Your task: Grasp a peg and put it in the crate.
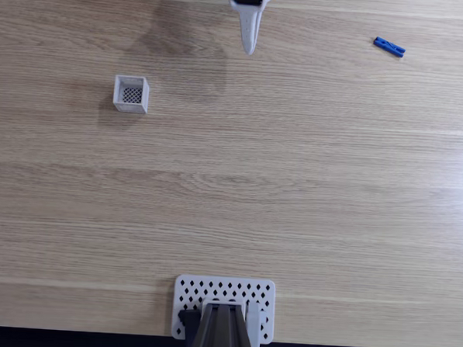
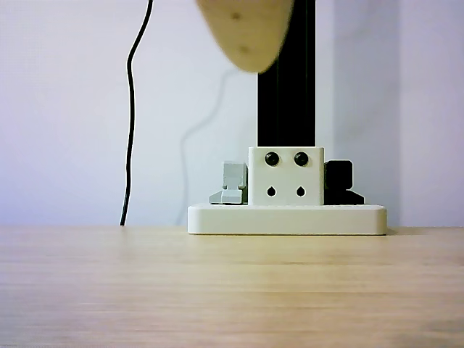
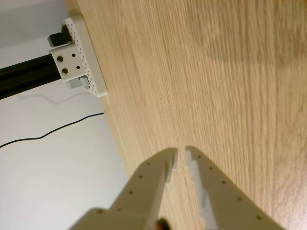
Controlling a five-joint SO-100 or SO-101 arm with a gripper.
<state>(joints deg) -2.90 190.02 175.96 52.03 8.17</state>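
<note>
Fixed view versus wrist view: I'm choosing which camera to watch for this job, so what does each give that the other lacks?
The fixed view alone has the blue peg at upper right and the small white crate at left, far apart on the table. The wrist view alone gives the two fingers side on, a narrow gap between their tips and nothing held, plus a black cable against the wall. Both share the wooden table, the gripper and the white perforated plate.
</note>
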